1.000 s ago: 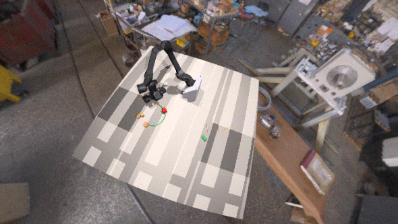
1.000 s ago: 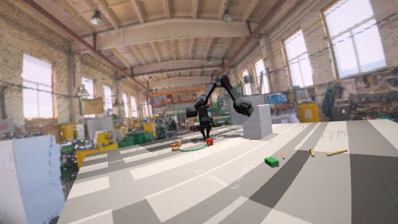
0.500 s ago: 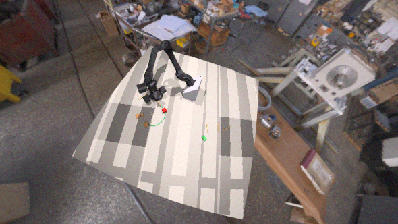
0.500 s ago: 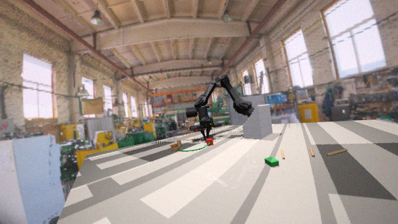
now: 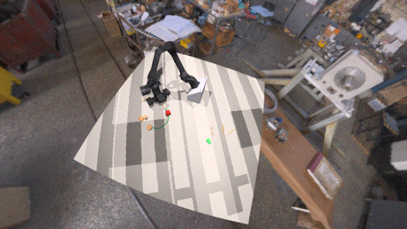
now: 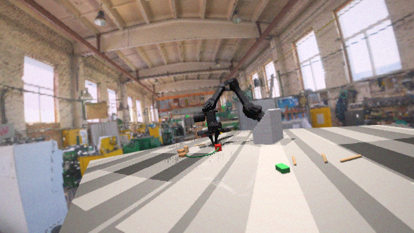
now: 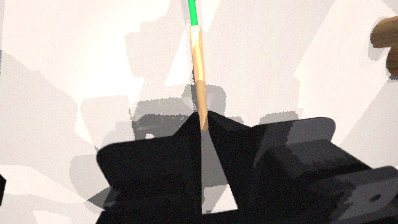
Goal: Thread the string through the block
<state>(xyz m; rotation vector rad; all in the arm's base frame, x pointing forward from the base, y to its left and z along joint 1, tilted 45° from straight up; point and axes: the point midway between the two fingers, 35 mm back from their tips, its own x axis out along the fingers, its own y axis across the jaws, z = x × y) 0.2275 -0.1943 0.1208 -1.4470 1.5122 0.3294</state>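
My gripper (image 5: pixel 161 102) (image 6: pixel 213 140) (image 7: pixel 202 116) is shut on the thin wooden stick (image 7: pixel 199 75), holding one end just above the table. The green string (image 5: pixel 165 124) (image 6: pixel 200 155) (image 7: pixel 192 12) leaves the stick's far end. It curves across the table to a round wooden button (image 5: pixel 149 127) (image 6: pixel 182 154). The small red block (image 5: pixel 167 112) (image 6: pixel 217 147) stands on the table right by my fingertips, where the string's curve ends. Its hole is too small to see. The block is outside the wrist view.
Two more wooden buttons (image 5: pixel 141 118) (image 6: pixel 184 149) lie left of the block; both show at the wrist view's right edge (image 7: pixel 387 36). A green block (image 5: pixel 208 141) (image 6: pixel 282 168) and loose sticks (image 5: pixel 223 130) (image 6: pixel 349 158) lie to the right. The arm's base wedge (image 5: pixel 197 90) (image 6: pixel 268 126) stands behind.
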